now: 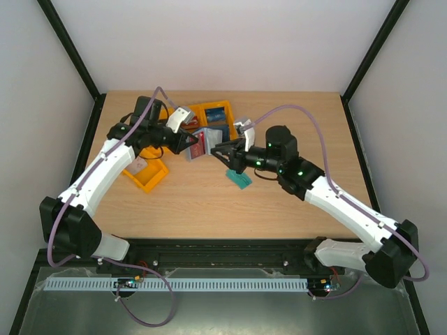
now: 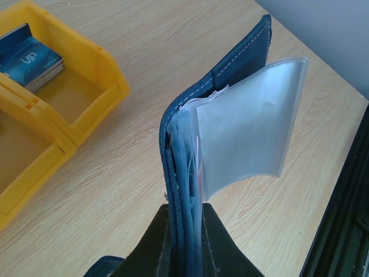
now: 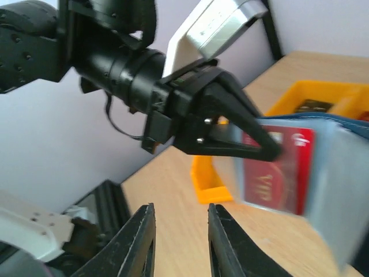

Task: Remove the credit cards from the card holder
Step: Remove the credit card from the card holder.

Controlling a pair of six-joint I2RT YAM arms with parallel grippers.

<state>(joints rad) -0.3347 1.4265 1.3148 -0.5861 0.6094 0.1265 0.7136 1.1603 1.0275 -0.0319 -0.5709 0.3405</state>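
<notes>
Holder (image 2: 173, 144) pinched in my left pincer (image 2: 185, 216), above the table's 11 o'clock.
Stitched navy cover (image 2: 253, 46), glossy clear sleeves (image 2: 248, 127) fanning; red card (image 3: 277, 167) inside one. My right pincer (image 3: 181, 210) gapes empty at its 3 o'clock. Pale wood-grain table (image 2: 115, 173), white walls (image 1: 209, 42).

A: Where does the top view sit?
B: High and behind, looking down over the table (image 1: 209, 202).
A: The wrist views?
B: Close in. Both seem to frame the card holder (image 2: 248, 55), though the right view is blurred.
</notes>
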